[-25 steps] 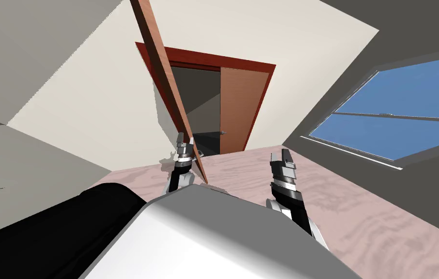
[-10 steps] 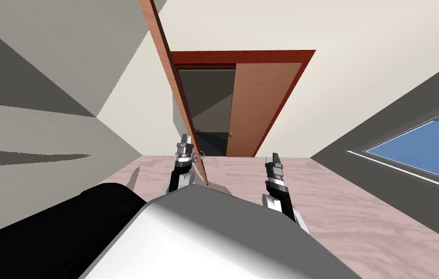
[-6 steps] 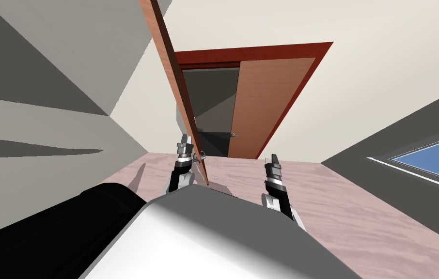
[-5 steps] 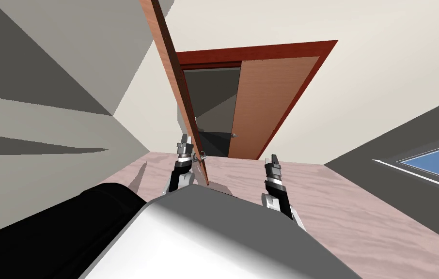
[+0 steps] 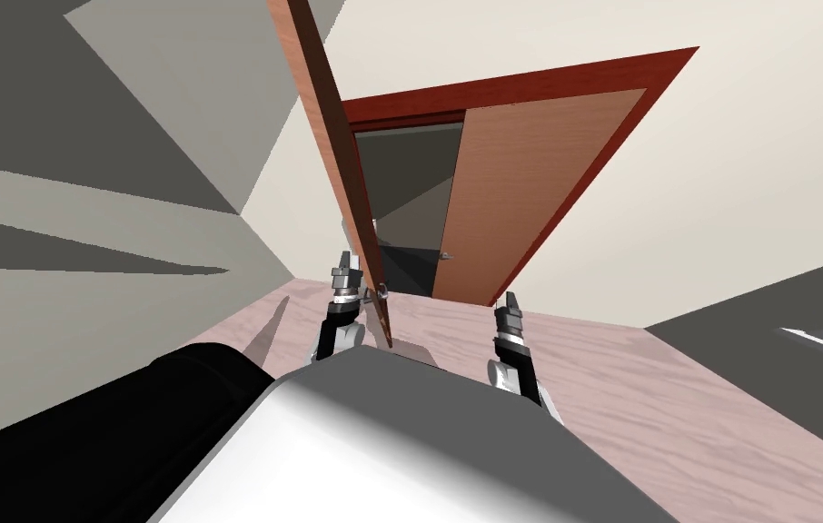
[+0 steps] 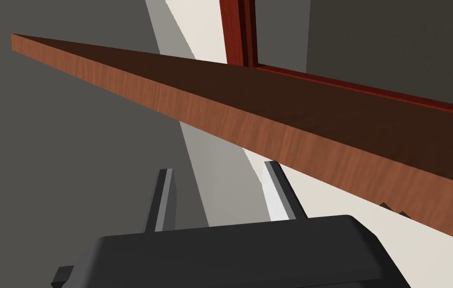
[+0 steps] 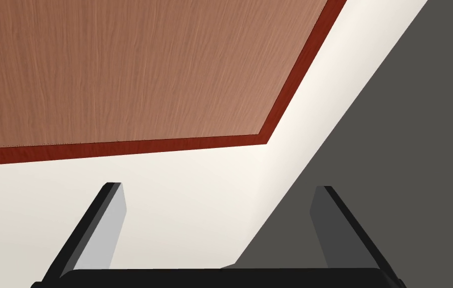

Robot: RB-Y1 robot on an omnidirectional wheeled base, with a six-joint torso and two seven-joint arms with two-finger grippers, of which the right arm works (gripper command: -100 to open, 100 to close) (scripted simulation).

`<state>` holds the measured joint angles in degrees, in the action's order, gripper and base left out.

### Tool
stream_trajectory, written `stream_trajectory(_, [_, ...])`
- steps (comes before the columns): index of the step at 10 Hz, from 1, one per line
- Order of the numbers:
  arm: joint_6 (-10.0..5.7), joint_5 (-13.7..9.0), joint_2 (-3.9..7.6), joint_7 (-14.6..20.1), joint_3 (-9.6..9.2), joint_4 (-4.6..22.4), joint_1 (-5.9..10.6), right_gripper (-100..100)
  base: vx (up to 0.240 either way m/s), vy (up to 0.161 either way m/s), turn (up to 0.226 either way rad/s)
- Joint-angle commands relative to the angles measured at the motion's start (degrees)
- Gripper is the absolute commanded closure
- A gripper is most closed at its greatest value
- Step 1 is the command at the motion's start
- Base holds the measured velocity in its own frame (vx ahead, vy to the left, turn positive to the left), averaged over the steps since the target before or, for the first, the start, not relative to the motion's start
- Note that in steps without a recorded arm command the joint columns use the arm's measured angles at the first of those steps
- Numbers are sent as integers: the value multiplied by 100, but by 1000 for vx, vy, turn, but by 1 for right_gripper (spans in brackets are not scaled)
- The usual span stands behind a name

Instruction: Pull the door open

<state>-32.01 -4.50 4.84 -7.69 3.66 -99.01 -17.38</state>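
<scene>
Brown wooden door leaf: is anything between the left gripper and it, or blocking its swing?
Nothing visible does. The left gripper, fingers apart and empty, sits right beside the brown wooden door leaf, near its free edge. On the pinkish floor to the leaf's left, only a shadow lies.

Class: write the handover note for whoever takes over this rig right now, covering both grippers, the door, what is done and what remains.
Left gripper: jaws apart, empty, beside the free edge of the door leaf, near its handle.
Right gripper: jaws wide open, empty, facing the closed second leaf.
Done: leaf swung well out of the frame toward me.
Left: little; widen it if needed, then back the arms away.
</scene>
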Motion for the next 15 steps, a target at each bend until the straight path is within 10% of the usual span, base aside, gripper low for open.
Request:
stream_trajectory(1, [-78,-86,22,-44,51,267,114,-100,71,-52,185])
stream_trajectory(15, [-710,-775,-12,-499,416,2511,1103,-100,63,-61,168])
